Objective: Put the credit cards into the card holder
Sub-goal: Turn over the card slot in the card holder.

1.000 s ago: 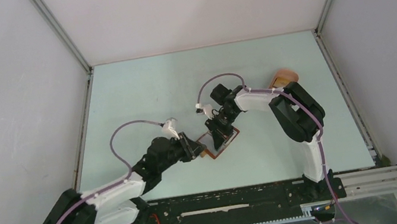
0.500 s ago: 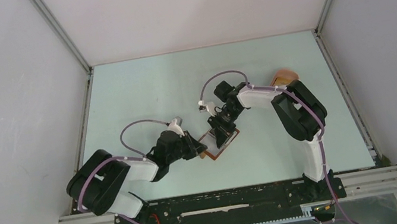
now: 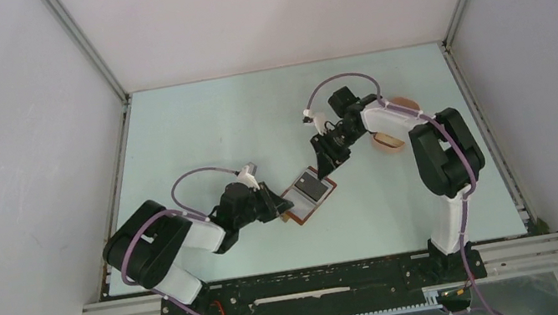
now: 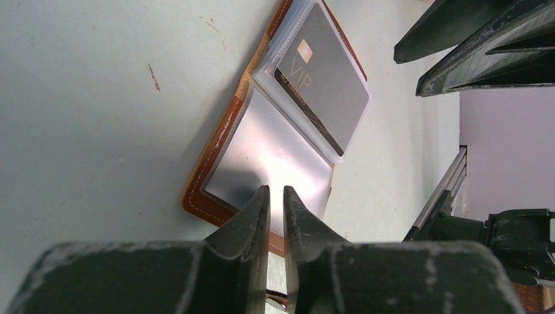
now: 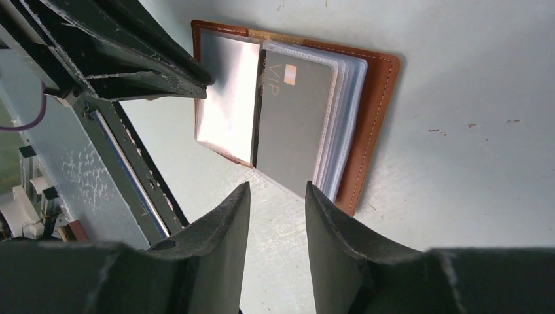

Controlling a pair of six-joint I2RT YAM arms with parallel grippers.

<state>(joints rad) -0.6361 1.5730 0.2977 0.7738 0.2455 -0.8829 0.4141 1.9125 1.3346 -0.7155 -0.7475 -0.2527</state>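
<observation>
The card holder [image 3: 308, 199] lies open on the table, brown leather with clear pockets [image 4: 262, 154]. A dark grey credit card marked VIP [image 4: 324, 82] sits in its far pocket stack [image 5: 291, 124]. My left gripper [image 4: 275, 191] has its jaws almost together, and its tips rest on the near clear pocket by the leather edge [image 3: 282, 206]. My right gripper [image 5: 277, 190] is open with nothing between its fingers. It hovers just beyond the holder's far right corner [image 3: 325, 163].
A pink oval tray [image 3: 391, 141] lies at the back right, partly under the right forearm. White walls with metal rails enclose the table [image 3: 211, 126] on three sides. The arms' base rail [image 3: 321, 282] runs along the near edge.
My right gripper has drawn back up and to the right off the holder and opened, leaving the VIP card in the pocket. The left arm folded its elbow in and its jaws narrowed.
</observation>
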